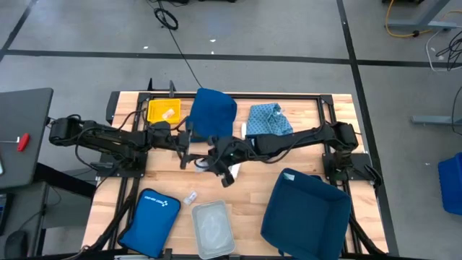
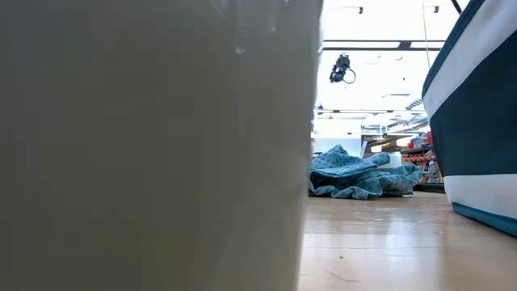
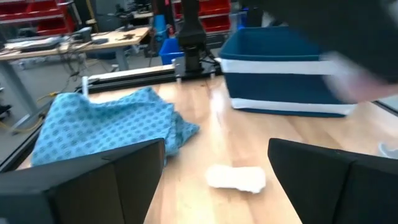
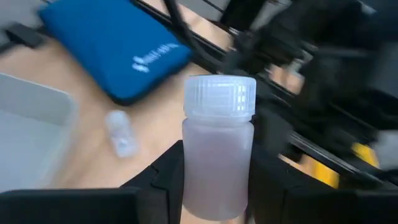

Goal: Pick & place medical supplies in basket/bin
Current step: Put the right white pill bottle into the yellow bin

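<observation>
Right claw point(image 4: 214, 186) grips a white bottle point(image 4: 217, 146) mid-tabletop; left claw point(image 3: 214, 180), wide open and empty, crowds in at nine o'clock, risking collision.

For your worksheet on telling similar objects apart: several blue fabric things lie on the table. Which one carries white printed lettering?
The blue zip pouch, near the table's front-left corner beside the clear tray. The plain dark cloth, patterned cloth and blue bin show none.

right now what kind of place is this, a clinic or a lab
Most likely a robotics lab or workshop, not a clinic. Beyond the table lie a bare concrete floor with taped lines and loose cables, and the left wrist view shows workbenches and red parts bins behind.
</observation>
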